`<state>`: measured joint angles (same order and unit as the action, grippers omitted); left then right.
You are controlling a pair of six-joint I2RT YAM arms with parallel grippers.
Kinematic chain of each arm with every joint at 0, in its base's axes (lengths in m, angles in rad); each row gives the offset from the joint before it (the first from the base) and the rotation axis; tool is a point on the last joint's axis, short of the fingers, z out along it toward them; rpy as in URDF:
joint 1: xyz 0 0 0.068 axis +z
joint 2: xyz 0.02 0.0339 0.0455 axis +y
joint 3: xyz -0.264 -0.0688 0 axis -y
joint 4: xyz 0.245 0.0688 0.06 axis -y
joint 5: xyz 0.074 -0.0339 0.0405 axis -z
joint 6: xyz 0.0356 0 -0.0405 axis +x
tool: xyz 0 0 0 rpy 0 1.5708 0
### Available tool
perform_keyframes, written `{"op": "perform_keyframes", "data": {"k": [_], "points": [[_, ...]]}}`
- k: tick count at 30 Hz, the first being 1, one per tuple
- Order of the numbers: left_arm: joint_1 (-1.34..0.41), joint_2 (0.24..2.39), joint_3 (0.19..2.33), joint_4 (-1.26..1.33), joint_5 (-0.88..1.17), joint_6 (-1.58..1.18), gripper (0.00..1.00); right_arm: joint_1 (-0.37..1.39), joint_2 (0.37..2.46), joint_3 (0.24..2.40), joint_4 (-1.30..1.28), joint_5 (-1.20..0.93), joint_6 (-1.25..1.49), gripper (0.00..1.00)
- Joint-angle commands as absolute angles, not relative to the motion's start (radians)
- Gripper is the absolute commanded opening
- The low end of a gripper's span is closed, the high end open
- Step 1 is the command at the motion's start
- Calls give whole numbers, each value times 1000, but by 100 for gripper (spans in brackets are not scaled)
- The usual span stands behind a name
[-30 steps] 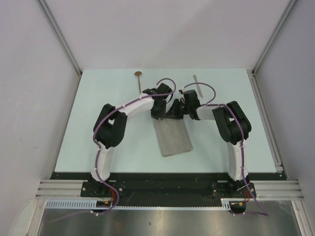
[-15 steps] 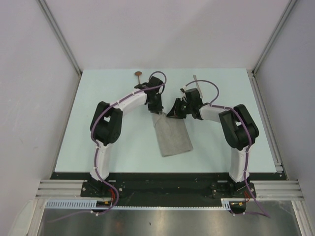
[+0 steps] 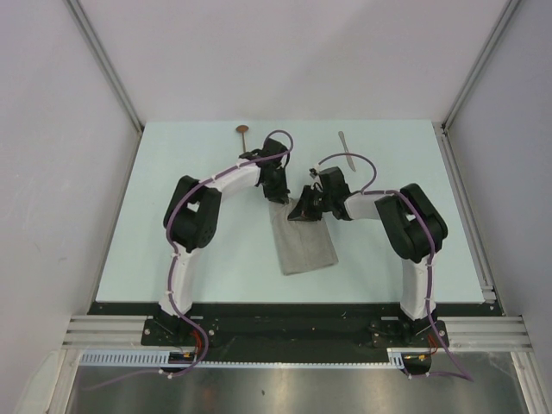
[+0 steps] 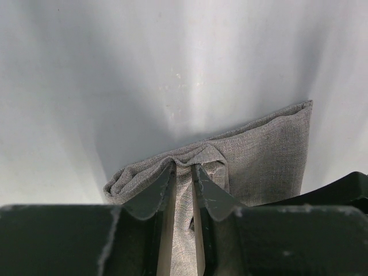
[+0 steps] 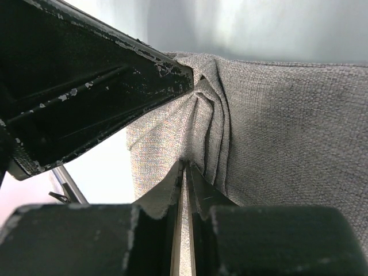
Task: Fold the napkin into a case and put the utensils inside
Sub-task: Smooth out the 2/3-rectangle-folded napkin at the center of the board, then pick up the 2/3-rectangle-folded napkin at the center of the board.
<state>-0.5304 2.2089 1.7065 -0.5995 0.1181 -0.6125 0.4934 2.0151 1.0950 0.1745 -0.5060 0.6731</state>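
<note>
The napkin [image 3: 304, 243] lies on the middle of the surface [image 3: 172, 216], between the two arms. Both claws sit at its far edge, the left claw [image 3: 278, 195] on the far-left corner and the right claw [image 3: 302, 210] just beside it to the right. The spoon [image 3: 244, 134] lies behind the left claw and the knife [image 3: 347, 148] behind the right. The two are well apart, and both are clear of the napkin.
</note>
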Motion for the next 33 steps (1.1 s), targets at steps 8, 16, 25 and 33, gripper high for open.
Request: {"op": "perform_keyframes", "data": {"k": [8,16,25,33], "points": [[-535,2025,1640,-572,130,-629,36,471,1853,1138,-26,-394,546,28],[-590,1901,1558,-538,144,-664,49,400,1642,1072,-297,-347,450,61],[-788,2115,1866,-869,-135,-876,59,269,1314,801,-416,-240,466,74],[-841,2399,2275,-1114,-279,-1028,59,259,1247,700,-431,-106,532,70]]}}
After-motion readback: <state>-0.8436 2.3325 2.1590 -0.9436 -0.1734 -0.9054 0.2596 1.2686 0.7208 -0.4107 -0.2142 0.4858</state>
